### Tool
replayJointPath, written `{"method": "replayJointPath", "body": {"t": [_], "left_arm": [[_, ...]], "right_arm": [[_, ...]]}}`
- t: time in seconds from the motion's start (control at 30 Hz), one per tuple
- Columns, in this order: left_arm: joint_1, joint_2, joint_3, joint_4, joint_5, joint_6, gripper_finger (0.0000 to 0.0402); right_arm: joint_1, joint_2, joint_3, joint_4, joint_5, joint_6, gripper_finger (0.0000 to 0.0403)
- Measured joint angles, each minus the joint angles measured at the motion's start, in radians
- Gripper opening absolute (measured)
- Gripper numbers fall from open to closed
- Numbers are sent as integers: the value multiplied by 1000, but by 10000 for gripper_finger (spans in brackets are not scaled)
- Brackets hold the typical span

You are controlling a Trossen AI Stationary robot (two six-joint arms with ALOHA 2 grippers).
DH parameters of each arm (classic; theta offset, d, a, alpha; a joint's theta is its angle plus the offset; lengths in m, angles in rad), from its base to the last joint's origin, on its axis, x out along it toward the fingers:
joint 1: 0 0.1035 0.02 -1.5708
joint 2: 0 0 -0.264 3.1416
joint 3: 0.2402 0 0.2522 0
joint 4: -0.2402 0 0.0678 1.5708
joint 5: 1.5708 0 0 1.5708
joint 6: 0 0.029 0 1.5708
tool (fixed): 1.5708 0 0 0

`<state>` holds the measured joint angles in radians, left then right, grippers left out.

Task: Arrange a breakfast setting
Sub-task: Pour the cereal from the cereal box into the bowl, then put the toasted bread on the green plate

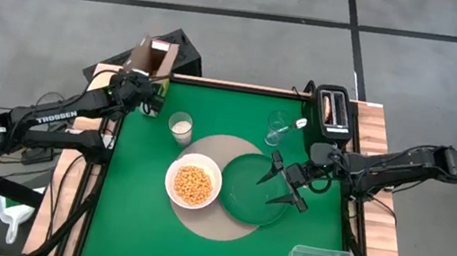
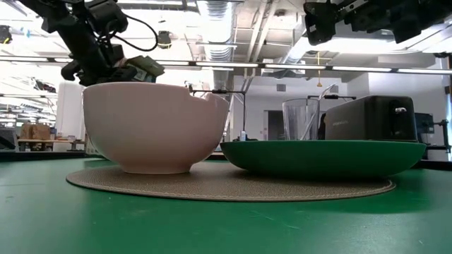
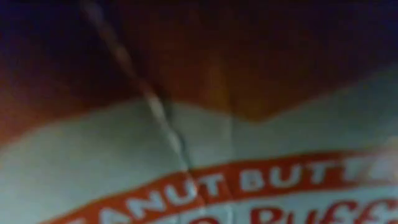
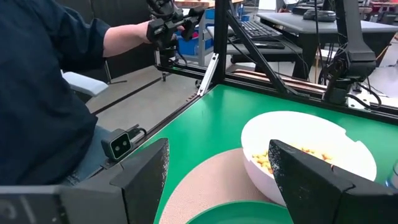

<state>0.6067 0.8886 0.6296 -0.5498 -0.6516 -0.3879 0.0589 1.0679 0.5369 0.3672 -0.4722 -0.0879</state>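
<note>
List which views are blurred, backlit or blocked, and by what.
Left wrist view: blurred, filled edge to edge by the cereal box printing, too close to focus. Low view: bright ceiling lights backlight the arms into dark shapes; white bowl and dark-green plate stay clear. Right wrist view: sharp; the right pincer fingers cover the lower part. High view: evenly lit.

Four camera views covered one table.
One looked straight down from overhead; one sat at tabletop height, close to the white bowl. The left wrist camera pressed against printed cardboard; the right wrist camera faced that bowl too.
</note>
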Motion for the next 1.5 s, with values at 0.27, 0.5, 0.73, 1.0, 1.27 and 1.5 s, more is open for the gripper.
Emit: {"method": "replayJointPath", "body": {"t": [0.27, 0.5, 0.73, 1.0, 1.27, 1.5], "left_arm": [[-1, -24, 0, -43, 32, -28, 247], [-2, -106, 27, -94, 119, -34, 252], [-3, -150, 72, -241, 192, -30, 252], [-2, -151, 146, -404, 251, -27, 252], [-2, -151, 262, -628, 342, -43, 252], [-24, -156, 344, -694, 630, -21, 252]], "right_arm": [[0, 0, 0, 0, 3, 0, 304], [-1, 0, 0, 7, 3, 0, 304], [-1, 0, 0, 7, 3, -3, 304], [-1, 0, 0, 8, 3, -2, 304], [-1, 0, 0, 11, 20, 0, 304], [-1, 0, 0, 7, 33, 1, 304]]}}
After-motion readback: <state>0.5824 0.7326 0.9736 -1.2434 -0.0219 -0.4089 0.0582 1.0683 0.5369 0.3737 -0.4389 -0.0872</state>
